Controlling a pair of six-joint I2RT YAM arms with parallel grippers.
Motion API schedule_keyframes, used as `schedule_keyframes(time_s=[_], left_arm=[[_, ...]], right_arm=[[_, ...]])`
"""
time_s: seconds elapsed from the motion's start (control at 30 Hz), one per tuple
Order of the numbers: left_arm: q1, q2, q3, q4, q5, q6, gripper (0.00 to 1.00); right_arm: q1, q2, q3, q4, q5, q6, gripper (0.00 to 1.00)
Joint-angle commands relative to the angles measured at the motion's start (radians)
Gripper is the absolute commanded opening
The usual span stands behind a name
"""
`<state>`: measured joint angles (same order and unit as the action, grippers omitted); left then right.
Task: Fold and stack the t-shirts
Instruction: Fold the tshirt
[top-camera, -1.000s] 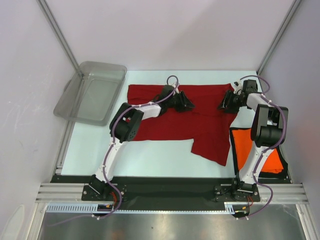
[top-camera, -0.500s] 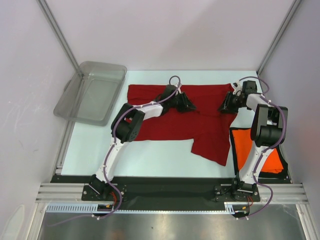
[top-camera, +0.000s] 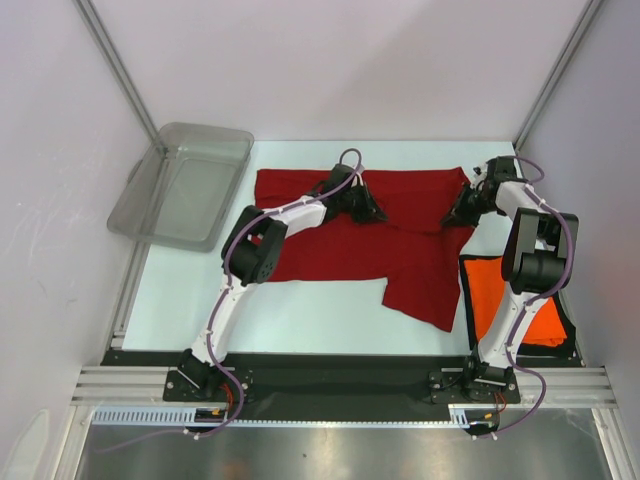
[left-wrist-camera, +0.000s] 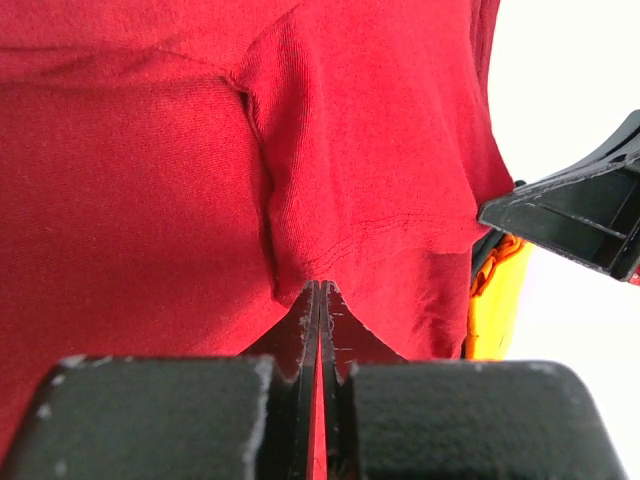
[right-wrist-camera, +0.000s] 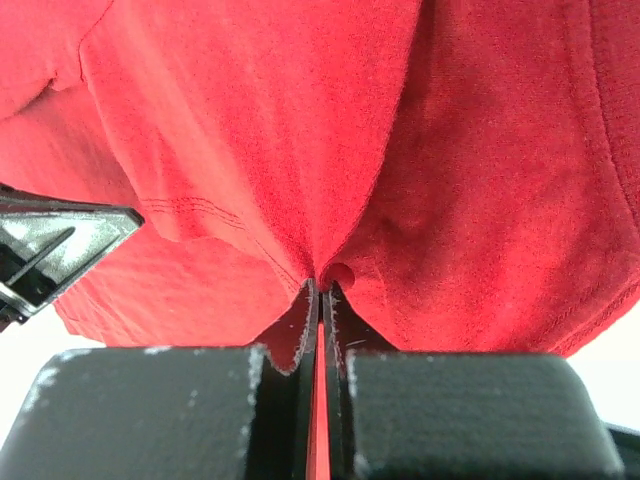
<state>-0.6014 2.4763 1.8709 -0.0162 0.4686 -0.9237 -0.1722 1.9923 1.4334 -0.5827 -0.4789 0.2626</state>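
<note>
From the top, the plain dark red t-shirt (top-camera: 330, 245) of soft cloth lies spread across the middle of the pale table (top-camera: 290, 315). Its long edge is toward twelve o'clock, and one flap reaches down toward five o'clock. The folded bright orange t-shirt (top-camera: 515, 305), also soft cloth, lies at the table's four o'clock, just beside that flap and partly under the right arm. A translucent grey plastic tub (top-camera: 185, 185) sits at the table's ten o'clock corner, apart from both shirts. The left gripper (top-camera: 368, 208) is down on the dark red t-shirt near the middle of its twelve o'clock edge. The right gripper (top-camera: 458, 212) is down at the shirt's two o'clock corner.

In the left wrist view, the left gripper (left-wrist-camera: 320, 295) has its two black fingers pressed together on a pinched ridge of the dark red t-shirt (left-wrist-camera: 150, 180). A thin line of red shows between them. At three o'clock a black part of the right gripper (left-wrist-camera: 580, 215) juts in. Below it, toward four o'clock, a strip of the bright orange t-shirt (left-wrist-camera: 497, 310) shows.

In the right wrist view, the right gripper (right-wrist-camera: 322, 292) is likewise closed tight on a gathered fold of the dark red t-shirt (right-wrist-camera: 480, 180), which fills the picture. Part of the left gripper (right-wrist-camera: 55, 245) shows at nine o'clock.
</note>
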Motion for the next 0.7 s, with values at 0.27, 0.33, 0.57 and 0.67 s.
schedule_keyframes(time_s=[0.27, 0.33, 0.57, 0.67], left_arm=[[0.026, -0.082, 0.060, -0.122, 0.004, 0.069, 0.00], [0.034, -0.086, 0.062, -0.133, 0.008, 0.080, 0.01], [0.057, -0.105, 0.122, -0.252, -0.017, 0.169, 0.03], [0.058, -0.131, 0.134, -0.309, -0.048, 0.235, 0.09]], right_arm=[[-0.010, 0.071, 0.173, -0.235, 0.026, 0.023, 0.16], [-0.010, 0.050, 0.168, -0.227, 0.046, 0.012, 0.25], [-0.030, 0.017, 0.177, -0.224, 0.032, 0.015, 0.42], [-0.032, 0.014, 0.170, -0.187, 0.026, 0.023, 0.42]])
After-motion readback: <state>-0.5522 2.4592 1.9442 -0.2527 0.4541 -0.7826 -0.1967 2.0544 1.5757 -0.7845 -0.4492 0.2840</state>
